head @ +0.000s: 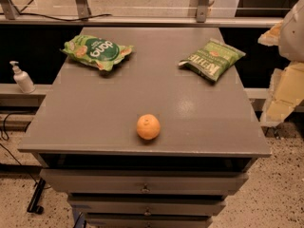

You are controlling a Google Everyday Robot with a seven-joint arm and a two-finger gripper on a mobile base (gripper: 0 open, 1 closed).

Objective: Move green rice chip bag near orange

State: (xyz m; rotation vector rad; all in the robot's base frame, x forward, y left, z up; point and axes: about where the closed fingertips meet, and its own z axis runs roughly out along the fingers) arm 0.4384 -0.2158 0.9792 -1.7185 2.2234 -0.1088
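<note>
Gripper hangs just off the table, right side; it is open. Far to its left lies the chip bag; the orange sits lower-left, well apart.

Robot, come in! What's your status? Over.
Gripper right of table, off its edge. Green rice chip bag back left, apart from orange at front. Kettle bag back right, not in the way.

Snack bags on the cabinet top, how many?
2. The green rice chip bag lies back left, the Kettle bag back right; nothing on top seems to hide more. The gripper hangs at the view's right edge, off the cabinet.
</note>
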